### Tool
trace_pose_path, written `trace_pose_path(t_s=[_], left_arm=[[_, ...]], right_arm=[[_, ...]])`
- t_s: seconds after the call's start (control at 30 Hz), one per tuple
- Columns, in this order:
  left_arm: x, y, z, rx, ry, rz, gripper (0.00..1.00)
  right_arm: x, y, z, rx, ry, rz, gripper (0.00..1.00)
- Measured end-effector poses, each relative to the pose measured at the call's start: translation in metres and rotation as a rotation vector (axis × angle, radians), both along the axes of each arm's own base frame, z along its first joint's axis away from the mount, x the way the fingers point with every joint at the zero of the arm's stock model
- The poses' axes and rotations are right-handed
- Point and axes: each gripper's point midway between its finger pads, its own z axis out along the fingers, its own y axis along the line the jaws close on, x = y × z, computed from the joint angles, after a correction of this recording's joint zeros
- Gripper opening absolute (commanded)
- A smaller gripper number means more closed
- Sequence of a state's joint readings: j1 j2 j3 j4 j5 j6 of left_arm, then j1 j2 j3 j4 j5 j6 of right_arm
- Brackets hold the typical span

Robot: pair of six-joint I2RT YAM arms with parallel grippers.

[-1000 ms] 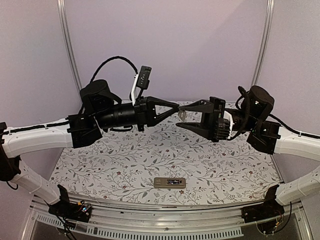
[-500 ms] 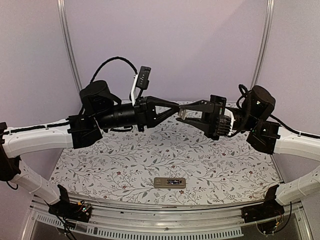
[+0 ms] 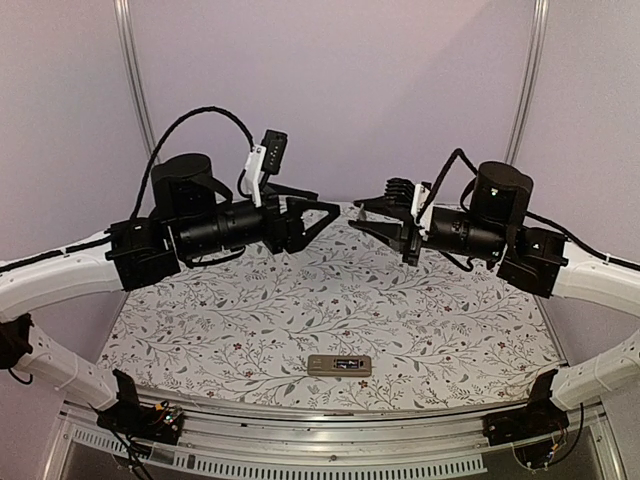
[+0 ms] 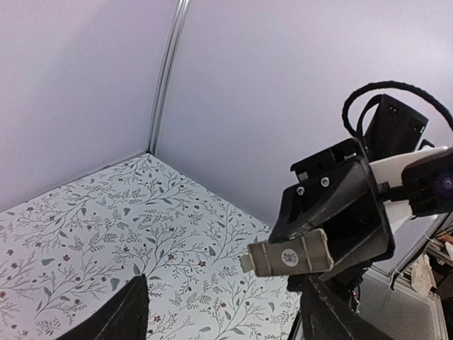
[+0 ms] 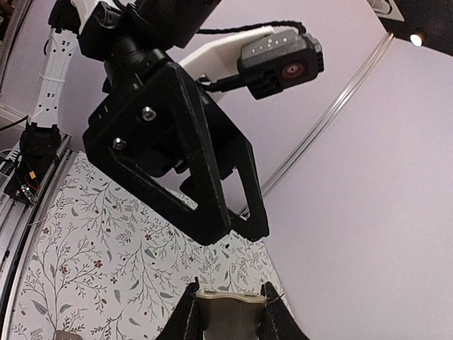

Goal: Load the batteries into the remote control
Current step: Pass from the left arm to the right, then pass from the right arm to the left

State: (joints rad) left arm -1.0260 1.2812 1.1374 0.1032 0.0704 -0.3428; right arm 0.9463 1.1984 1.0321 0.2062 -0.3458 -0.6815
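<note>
As my arms part, the handover looks done

Whereas my tips met a moment ago, both arms now stand apart. My right jaws are clenched on the tan cover [image 4: 287, 256]; my left jaws hang released. The remote [image 3: 338, 365] lies bottom centre on the tabletop [image 3: 450, 330], recess up; its cells I cannot make out.

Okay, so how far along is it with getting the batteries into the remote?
Done: the cover is off; the remote lies back-up on the table, recess showing. In hand: the right gripper holds that cover in the air, facing the open, empty left gripper. Left: no loose batteries are visible, and the recess is too small to tell if filled; the cover isn't refitted.
</note>
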Motion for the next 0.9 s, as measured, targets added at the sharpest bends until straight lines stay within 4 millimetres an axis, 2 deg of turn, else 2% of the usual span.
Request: trace_pose_path(t_s=[0.07, 0.17, 0.27, 0.37, 0.53, 0.77, 0.83, 0.9], left_arm=[[0.001, 0.000, -0.003, 0.023, 0.012, 0.004, 0.73], [0.003, -0.005, -0.014, 0.059, 0.040, 0.001, 0.71], [0.008, -0.013, -0.031, 0.108, 0.077, 0.001, 0.62], [0.012, -0.021, -0.046, 0.156, 0.109, -0.001, 0.49], [0.015, -0.024, -0.065, 0.229, 0.159, 0.007, 0.34], [0.013, -0.027, -0.069, 0.247, 0.192, -0.004, 0.28], [0.015, -0.027, -0.070, 0.255, 0.195, 0.003, 0.25], [0.017, -0.027, -0.074, 0.267, 0.204, 0.015, 0.17]], right_arm=[[0.008, 0.002, -0.012, -0.032, 0.076, -0.041, 0.18], [0.017, 0.008, -0.042, -0.097, 0.186, -0.099, 0.18], [0.022, 0.015, -0.066, -0.159, 0.257, -0.142, 0.17], [0.025, 0.020, -0.082, -0.200, 0.303, -0.170, 0.17], [0.028, 0.021, -0.087, -0.212, 0.339, -0.199, 0.17], [0.035, 0.022, -0.085, -0.199, 0.377, -0.235, 0.16], [0.037, 0.022, -0.087, -0.206, 0.390, -0.251, 0.16], [0.040, 0.023, -0.091, -0.217, 0.406, -0.267, 0.16]])
